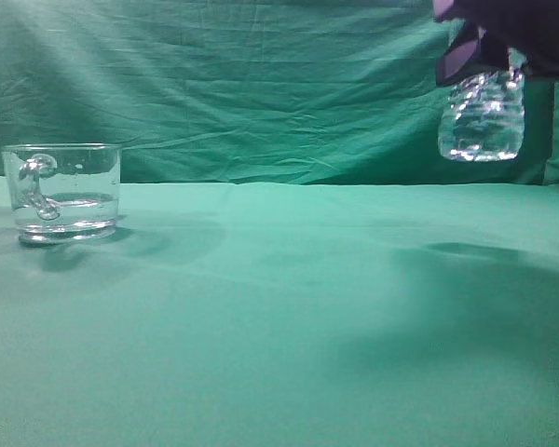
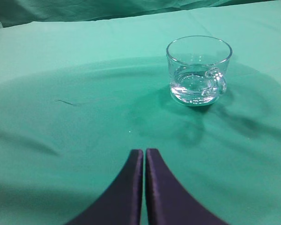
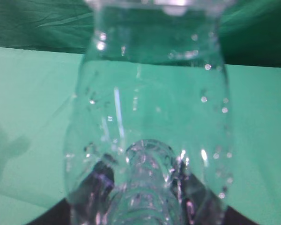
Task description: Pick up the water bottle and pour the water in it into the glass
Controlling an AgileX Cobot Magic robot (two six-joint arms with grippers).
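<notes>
The glass (image 1: 63,191) stands at the left of the green table with clear water (image 1: 70,212) filling its lower part. It also shows in the left wrist view (image 2: 199,70), handle to the right. The water bottle (image 1: 482,116) hangs high at the upper right, only its ribbed lower body in view. My right gripper (image 1: 489,51) is shut on it, its fingers dark on both sides of the bottle (image 3: 150,140) in the right wrist view. My left gripper (image 2: 144,152) is shut and empty, short of the glass and to its left.
A green cloth covers the table (image 1: 279,317) and hangs as a wrinkled backdrop (image 1: 261,84) behind it. The bottle casts a shadow (image 1: 470,250) on the cloth below it.
</notes>
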